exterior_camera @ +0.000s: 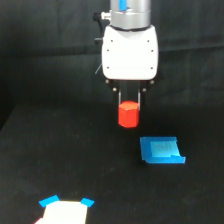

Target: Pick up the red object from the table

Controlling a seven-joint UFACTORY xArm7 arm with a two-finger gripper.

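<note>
The red object (128, 114) is a small red-orange hexagonal block, upright in the middle of the exterior view. My gripper (128, 104) comes down from above with its white body over the block. Its thin dark fingers (139, 100) run down on either side of the block's top and look closed against it. Whether the block's base touches the black table (60, 150) or hangs just above it cannot be told from this view.
A flat blue tray-like piece (161, 150) lies on the table to the lower right of the block. At the bottom edge, left of centre, sits a pale object with blue corners (65, 209).
</note>
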